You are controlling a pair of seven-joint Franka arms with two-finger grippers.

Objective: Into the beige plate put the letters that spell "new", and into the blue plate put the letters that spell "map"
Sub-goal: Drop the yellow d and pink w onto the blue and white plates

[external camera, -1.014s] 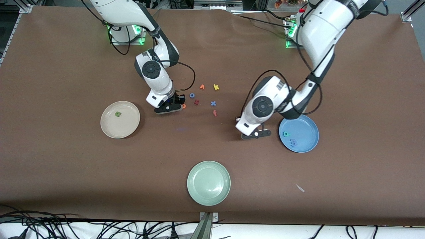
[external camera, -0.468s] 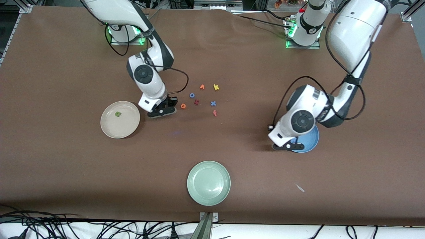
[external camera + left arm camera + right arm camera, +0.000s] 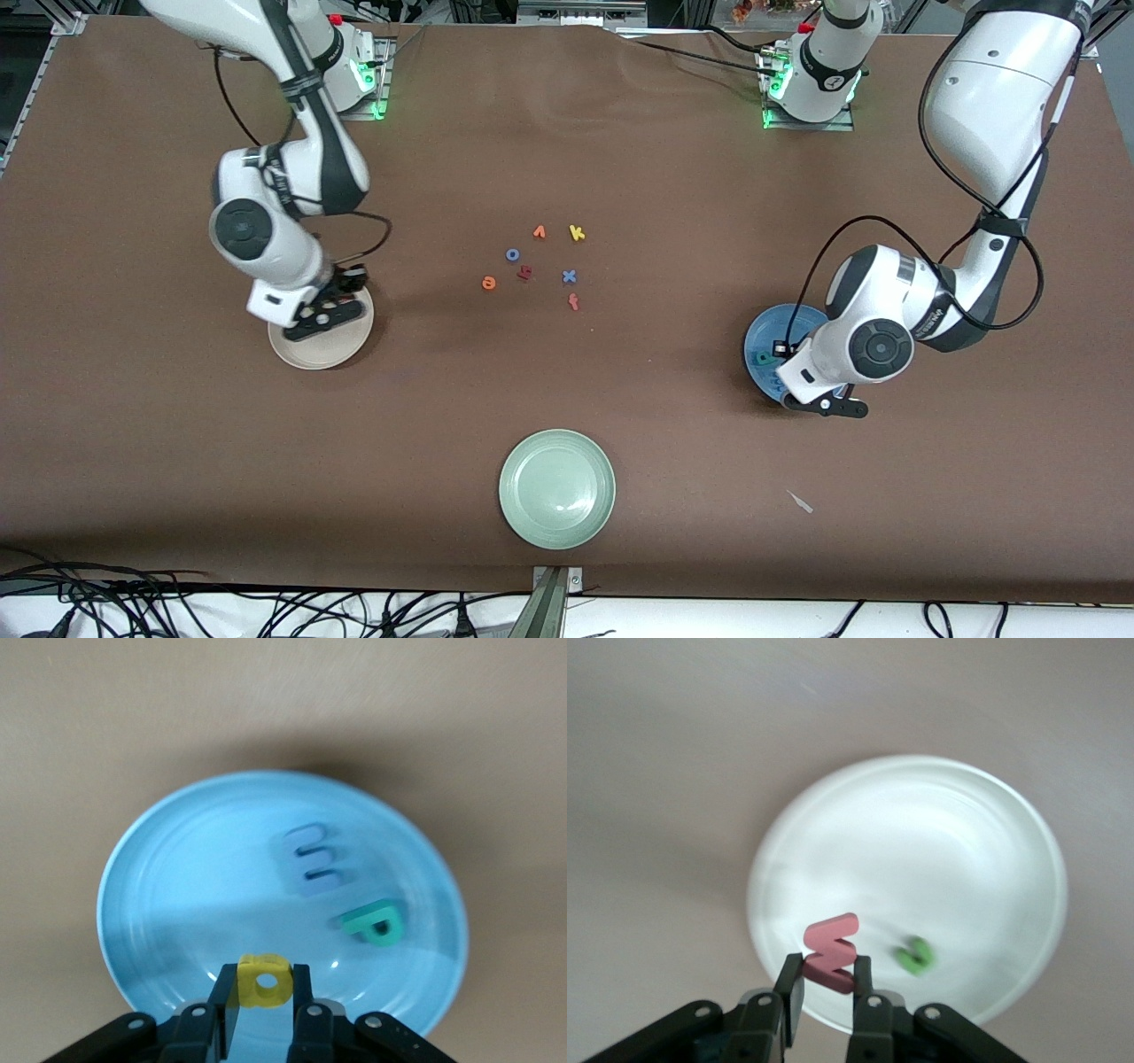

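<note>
both arms have swung out from the middle of the bench. the right gripper (image 3: pixel 827 992), jaws pinching the red w (image 3: pixel 830 952), hangs over the beige plate (image 3: pixel 350 347) beside the green n (image 3: pixel 913 955). orange e (image 3: pixel 488 283) sits mid-bench. the left gripper (image 3: pixel 263 1014) holds the yellow a (image 3: pixel 262 980) over the blue plate (image 3: pixel 177 904), with m (image 3: pixel 312 860) and p (image 3: pixel 376 922) inside.

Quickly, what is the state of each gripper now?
Left gripper: shut on the yellow foam letter a.
Right gripper: shut on the red foam letter w.

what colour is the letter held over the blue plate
Yellow; the left wrist view shows it best.
</note>
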